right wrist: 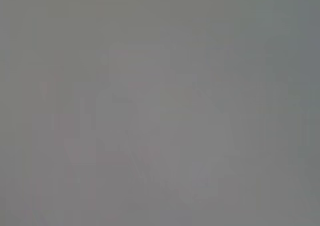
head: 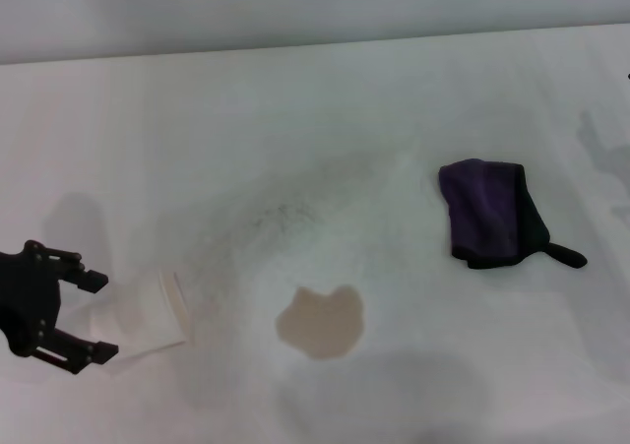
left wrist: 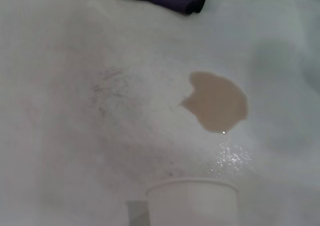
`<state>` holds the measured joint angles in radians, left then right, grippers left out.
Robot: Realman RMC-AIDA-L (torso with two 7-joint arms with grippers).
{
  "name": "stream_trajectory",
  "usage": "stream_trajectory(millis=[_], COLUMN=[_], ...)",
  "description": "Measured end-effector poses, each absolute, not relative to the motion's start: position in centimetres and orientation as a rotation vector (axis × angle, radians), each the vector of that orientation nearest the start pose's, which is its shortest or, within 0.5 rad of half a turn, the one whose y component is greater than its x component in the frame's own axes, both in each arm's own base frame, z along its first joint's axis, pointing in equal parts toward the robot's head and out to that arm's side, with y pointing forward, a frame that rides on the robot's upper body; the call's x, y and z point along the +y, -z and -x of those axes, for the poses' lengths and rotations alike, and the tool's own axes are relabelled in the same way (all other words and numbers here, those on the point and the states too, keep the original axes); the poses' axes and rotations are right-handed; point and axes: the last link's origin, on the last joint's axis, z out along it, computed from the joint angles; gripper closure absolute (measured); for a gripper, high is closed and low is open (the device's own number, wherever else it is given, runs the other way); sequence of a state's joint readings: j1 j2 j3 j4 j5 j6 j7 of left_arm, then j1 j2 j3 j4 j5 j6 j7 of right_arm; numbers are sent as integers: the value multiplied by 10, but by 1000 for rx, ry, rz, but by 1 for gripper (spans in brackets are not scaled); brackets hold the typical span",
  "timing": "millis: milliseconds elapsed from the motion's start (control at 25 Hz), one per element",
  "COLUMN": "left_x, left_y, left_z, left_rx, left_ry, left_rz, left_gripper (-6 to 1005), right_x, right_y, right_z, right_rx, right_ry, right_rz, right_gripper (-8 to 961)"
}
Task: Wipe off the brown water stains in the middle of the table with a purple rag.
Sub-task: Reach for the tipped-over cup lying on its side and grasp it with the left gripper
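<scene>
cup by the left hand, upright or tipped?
Tipped: the paper cup lies on its side on the table, beside the open left hand.

Plain pale wall — soft light

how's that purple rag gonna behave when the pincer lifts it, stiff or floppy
Probably floppy: the purple rag lies folded and rumpled on the table, so it should droop and may unfold. Likely light, being small thin cloth. Its black tab sticks out and may dangle.

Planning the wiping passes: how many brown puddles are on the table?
1. The puddle lies mid-table, near the front, between the cup on the left and the rag farther back on the right. No other shows.
</scene>
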<state>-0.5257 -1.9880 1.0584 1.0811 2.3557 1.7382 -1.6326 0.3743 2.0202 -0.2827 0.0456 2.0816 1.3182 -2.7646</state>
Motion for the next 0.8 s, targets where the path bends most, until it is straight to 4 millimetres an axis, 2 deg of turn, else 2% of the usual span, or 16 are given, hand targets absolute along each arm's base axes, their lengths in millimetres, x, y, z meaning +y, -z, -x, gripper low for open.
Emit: stream_trajectory(millis=[800], left_x=[332], left_y=[-14], left_z=[262], left_rx=[-304], left_ry=[-268], left_rz=[3046], left_gripper=[118], right_x=[298], right_y=[-42], right_z=[-380], right_rx=[644], right_ry=[-761], right_rz=[1397], right_gripper=[81])
